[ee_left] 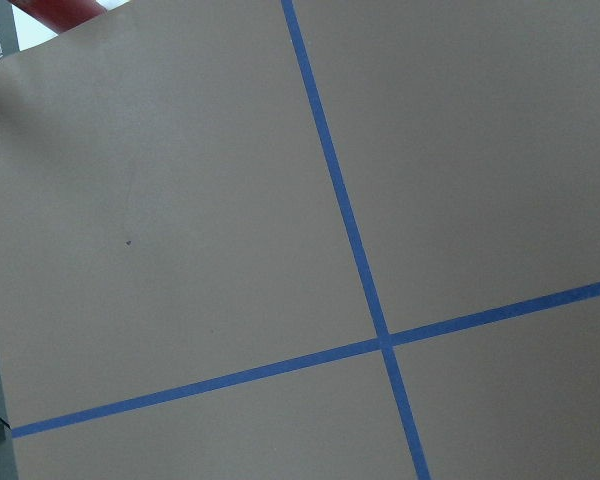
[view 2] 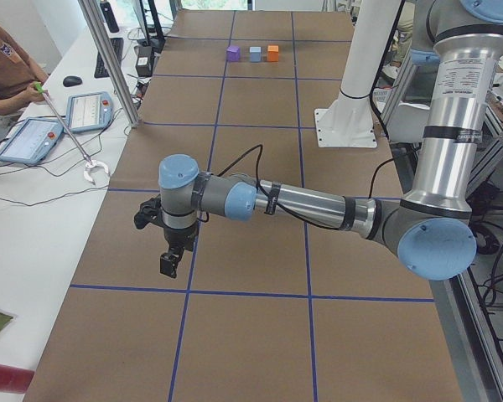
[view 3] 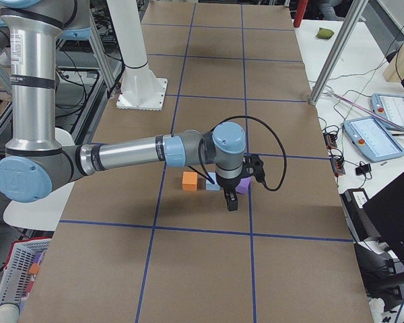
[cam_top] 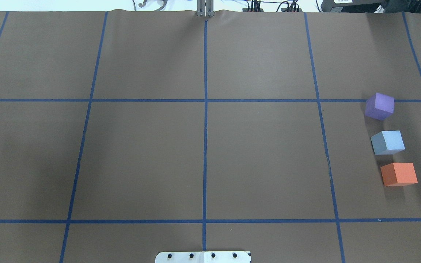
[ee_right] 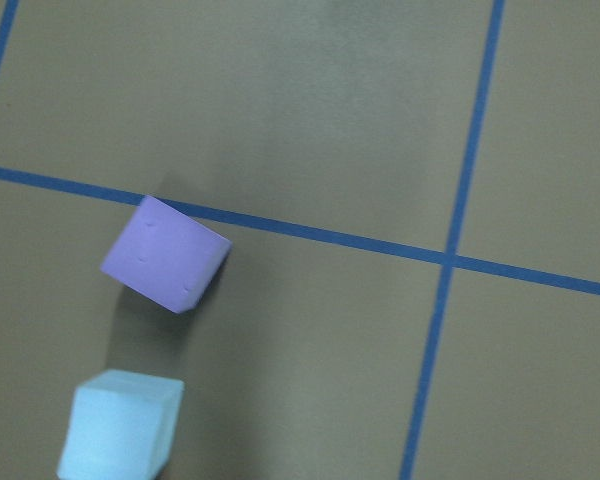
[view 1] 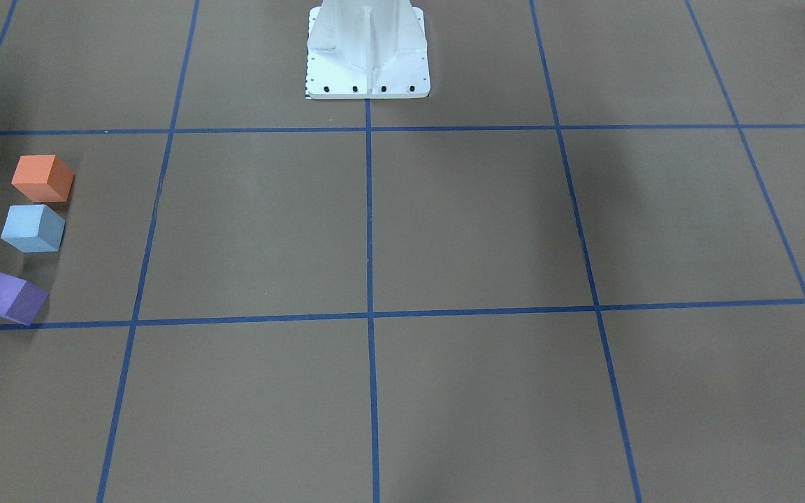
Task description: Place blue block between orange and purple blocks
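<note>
Much of the purple block hides behind the right gripper.

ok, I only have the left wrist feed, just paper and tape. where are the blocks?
Observer: All three sit in a row at the robot's right end of the table: orange block, blue block, purple block, with blue in the middle.
Operator: touching?
Observer: No, bare paper shows on both sides of the blue one.
Operator: right arm?
Observer: The right gripper hangs by the row and holds no block. I cannot tell whether it is open or shut.
</note>
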Motion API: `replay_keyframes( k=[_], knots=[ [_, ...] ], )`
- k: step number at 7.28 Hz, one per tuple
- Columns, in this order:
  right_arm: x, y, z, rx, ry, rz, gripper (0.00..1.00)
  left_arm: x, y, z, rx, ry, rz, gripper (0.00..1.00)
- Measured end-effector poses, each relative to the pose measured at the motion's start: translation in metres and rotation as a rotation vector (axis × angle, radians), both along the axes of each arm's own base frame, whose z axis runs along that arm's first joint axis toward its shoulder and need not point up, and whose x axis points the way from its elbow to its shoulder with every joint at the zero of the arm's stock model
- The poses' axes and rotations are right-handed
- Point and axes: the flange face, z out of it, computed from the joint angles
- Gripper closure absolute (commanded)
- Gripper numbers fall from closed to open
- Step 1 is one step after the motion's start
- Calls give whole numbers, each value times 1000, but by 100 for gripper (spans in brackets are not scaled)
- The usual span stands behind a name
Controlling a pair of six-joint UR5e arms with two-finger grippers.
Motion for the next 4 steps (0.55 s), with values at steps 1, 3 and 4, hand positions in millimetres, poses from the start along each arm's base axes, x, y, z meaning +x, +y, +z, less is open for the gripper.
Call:
replay_keyframes(
  k=[1,3,4],
  knots=[
    [14,16,19,-21,-24,6,0,-4,10,11,-1,14,29,0],
    [20,26,35,-43,-35,12,0,-26,31,32,-10,51,44,0],
    [21,26,39,-54,-33,16,0,-36,40,43,-26,61,32,0]
  ],
)
